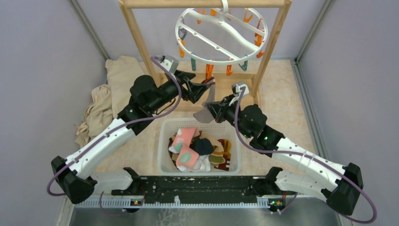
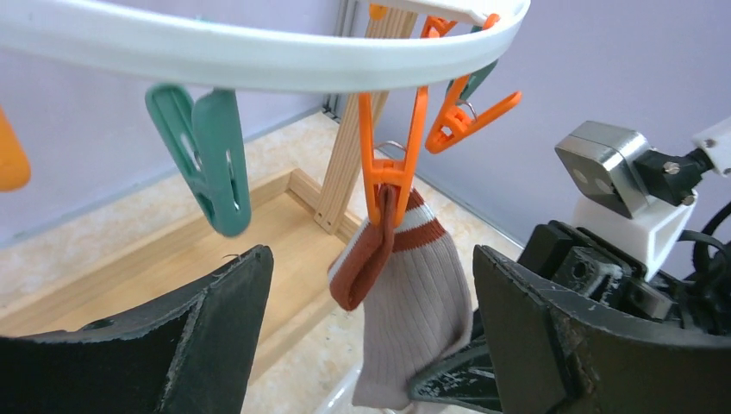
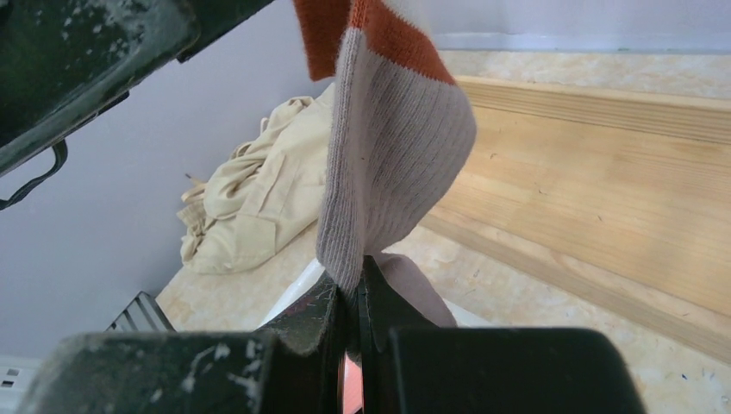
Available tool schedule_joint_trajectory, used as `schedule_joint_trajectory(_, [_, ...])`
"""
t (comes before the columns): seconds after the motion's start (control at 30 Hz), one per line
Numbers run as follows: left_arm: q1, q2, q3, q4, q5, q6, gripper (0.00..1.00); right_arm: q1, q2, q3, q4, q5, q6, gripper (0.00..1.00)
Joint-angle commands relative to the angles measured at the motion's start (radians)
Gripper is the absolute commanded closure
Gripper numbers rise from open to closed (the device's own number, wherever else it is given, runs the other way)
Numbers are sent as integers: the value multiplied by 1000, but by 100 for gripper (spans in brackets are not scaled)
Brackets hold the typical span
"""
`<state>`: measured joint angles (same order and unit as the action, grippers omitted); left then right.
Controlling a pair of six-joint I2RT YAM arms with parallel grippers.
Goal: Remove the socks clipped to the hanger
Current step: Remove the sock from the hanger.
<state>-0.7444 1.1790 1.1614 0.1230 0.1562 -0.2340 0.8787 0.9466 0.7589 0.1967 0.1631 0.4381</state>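
The hanger [image 1: 178,29], a white ring [image 2: 259,60], hangs from the wooden frame with orange and teal clips. One orange clip [image 2: 390,172] pinches the rust-banded cuff of a grey ribbed sock [image 2: 422,293], which hangs below the ring's near edge [image 1: 205,113]. My left gripper [image 2: 371,259] stands open at cuff height, one finger on each side of the sock and neither touching it [image 1: 202,89]. My right gripper [image 3: 355,289] is shut on the sock's lower end [image 3: 388,147], just under the left one [image 1: 214,109].
A white perforated basket [image 1: 163,150] with several loose socks sits below the grippers. Beige cloth [image 1: 108,99] lies heaped at the left. The wooden frame's posts [image 1: 136,33] and base rail [image 3: 603,172] stand right behind the sock. An empty teal clip [image 2: 211,155] hangs to its left.
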Motion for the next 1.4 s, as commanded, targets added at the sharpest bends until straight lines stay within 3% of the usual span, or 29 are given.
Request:
schedule_joint_trajectory(0.0, [-5, 26, 53, 82, 9, 83, 9, -6, -39, 0, 38, 0, -8, 100])
schedule_joint_trajectory(0.5, [-4, 76, 54, 236, -9, 150, 15, -7, -28, -5, 53, -8, 0, 100])
schedule_joint_trajectory(1.07, [-4, 111, 31, 396, -3, 81, 21, -6, -2, -9, 69, -19, 7, 100])
schedule_joint_trajectory(1.37, [-4, 139, 44, 400, 6, 77, 23, -6, -3, -7, 69, -19, 6, 100])
